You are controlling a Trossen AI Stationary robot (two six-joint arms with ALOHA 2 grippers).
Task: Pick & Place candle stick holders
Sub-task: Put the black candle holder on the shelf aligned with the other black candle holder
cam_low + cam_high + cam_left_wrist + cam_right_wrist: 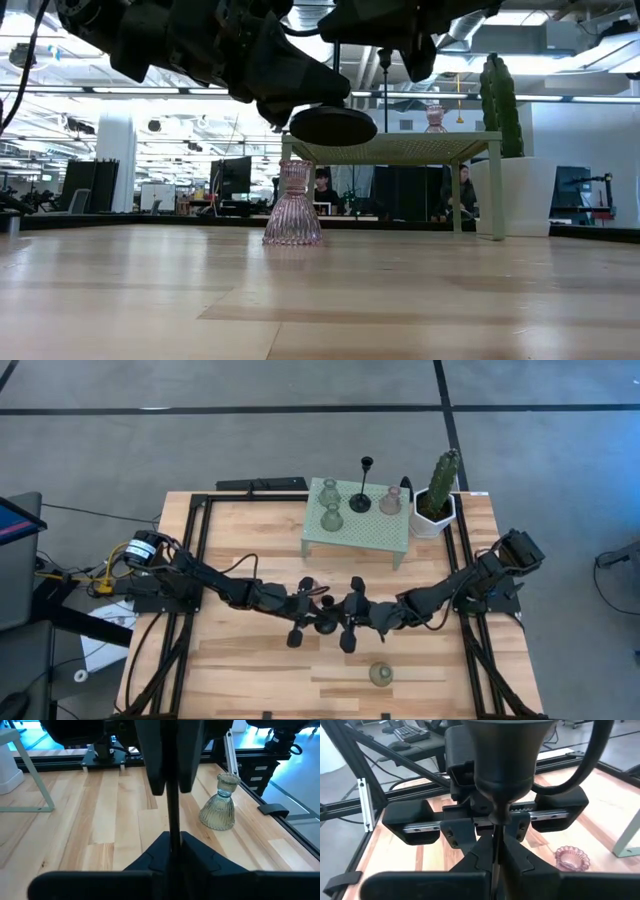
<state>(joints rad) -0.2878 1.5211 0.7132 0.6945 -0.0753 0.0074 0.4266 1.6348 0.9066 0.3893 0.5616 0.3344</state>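
- Ribbed glass holder [381, 674]: one, standing alone on the table [250, 670] at the lower centre-right of the high view. It is apart from both my grippers, though nearer my right one.
- Black holder with a thin stem [333, 127]: one, lifted clear of the table at the centre of the frame, and both my tools are on it.
  - My left gripper [172, 852] comes in from the left and is pinched onto the stem.
  - My right gripper [496, 862] comes in from the right, tip to tip with the left, and is clenched on the same stem.
  - In the low view the round base hangs flat below my fingers, so I judge the stem to be roughly upright.
- What the next move turns on: this looks like a handover. The mint-green stand [375, 535] lies up and to the right of the meeting point, closer to my right arm's side, so I judge that arm better placed to carry the holder there.
- On the stand, upper centre, I count four.
  - Two green holders sit at its left end [328, 490].
  - One pink holder [390, 502] sits toward the right.
  - One tall black stem holder [366, 470] is at the back.

- Cactus [443, 475]: one, in a white pot off the stand's right end.
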